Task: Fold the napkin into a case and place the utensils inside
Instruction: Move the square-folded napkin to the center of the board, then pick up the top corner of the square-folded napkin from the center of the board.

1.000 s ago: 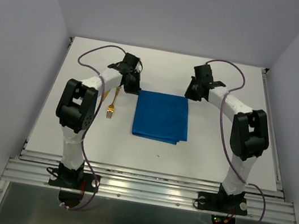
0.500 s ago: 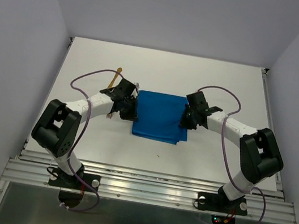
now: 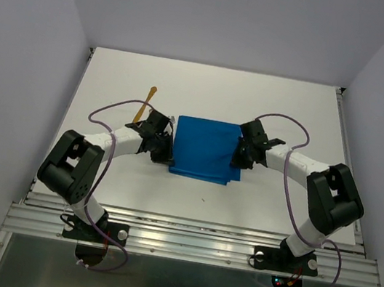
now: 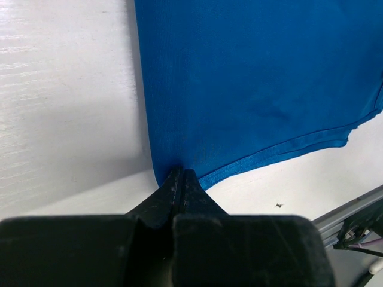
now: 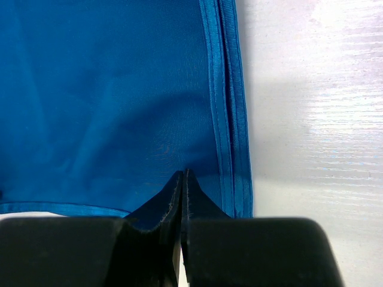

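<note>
Both arms swung back from the far edge of the napkin [image 3: 206,149]; the left gripper [image 3: 163,156] reached its near left corner, the right gripper [image 3: 239,159] its right edge near the front.

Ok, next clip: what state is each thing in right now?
napkin: folded into a flat rectangle.
left hand: shut, tips at the napkin's near left corner.
right hand: shut, tips at its near right corner.
utensil: lying loose left of the napkin, not inside it.
</note>
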Action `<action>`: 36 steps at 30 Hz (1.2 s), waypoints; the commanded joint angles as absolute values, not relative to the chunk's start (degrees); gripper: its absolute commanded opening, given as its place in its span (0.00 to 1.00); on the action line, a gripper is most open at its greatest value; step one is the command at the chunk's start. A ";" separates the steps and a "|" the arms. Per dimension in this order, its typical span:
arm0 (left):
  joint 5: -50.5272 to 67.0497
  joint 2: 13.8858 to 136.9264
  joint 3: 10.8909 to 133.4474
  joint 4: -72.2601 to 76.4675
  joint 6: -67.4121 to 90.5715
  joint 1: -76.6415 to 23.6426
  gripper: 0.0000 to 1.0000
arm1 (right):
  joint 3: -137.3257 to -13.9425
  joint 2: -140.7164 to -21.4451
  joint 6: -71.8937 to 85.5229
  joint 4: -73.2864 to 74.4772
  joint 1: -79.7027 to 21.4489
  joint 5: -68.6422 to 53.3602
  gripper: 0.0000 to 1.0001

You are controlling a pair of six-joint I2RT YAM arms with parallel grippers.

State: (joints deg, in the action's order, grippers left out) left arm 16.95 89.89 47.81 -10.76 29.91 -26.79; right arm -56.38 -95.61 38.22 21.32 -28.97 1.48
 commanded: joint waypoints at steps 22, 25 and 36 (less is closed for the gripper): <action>11.53 82.62 43.04 -16.32 34.11 -34.80 0.00 | -44.03 -82.19 45.88 24.94 -30.06 8.77 0.05; 7.65 80.78 48.31 -20.37 31.91 -34.80 0.00 | -45.87 -77.80 45.70 28.46 -30.06 13.70 0.26; 4.66 84.11 57.57 -20.66 29.88 -30.15 0.00 | -40.00 -71.81 47.02 29.88 -30.59 7.65 0.32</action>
State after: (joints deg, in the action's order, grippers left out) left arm 5.96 82.59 55.61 -19.62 31.09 -32.42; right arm -42.44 -75.40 45.28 28.88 -29.71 10.41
